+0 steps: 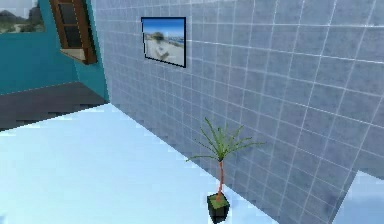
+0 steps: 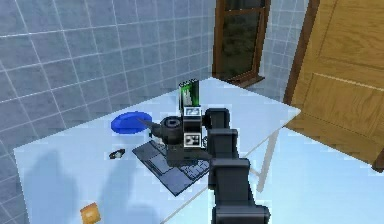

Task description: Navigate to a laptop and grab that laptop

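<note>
Faces a white table (image 2: 262, 113) amid blue-tiled walls (image 2: 60, 70), dark flat laptop (image 2: 160, 161) at the gripper (image 2: 168, 130); cannot tell whether it holds anything.

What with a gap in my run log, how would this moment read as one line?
gripper at laptop on white table | hold: cannot tell | near: blue plate
</note>
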{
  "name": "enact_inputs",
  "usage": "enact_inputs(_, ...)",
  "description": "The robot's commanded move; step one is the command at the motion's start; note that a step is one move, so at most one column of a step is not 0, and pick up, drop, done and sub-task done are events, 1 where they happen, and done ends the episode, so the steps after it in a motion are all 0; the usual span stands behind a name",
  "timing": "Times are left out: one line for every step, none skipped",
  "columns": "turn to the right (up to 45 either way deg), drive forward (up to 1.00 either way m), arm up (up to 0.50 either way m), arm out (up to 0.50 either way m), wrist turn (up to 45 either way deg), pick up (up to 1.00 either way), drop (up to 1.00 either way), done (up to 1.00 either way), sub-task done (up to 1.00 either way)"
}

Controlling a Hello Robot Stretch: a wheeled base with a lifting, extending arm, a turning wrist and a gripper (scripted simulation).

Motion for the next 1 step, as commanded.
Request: enact_inputs(0.0,0.0,-0.3,0.0,0.0,0.0,0.0,0.0,0.0)
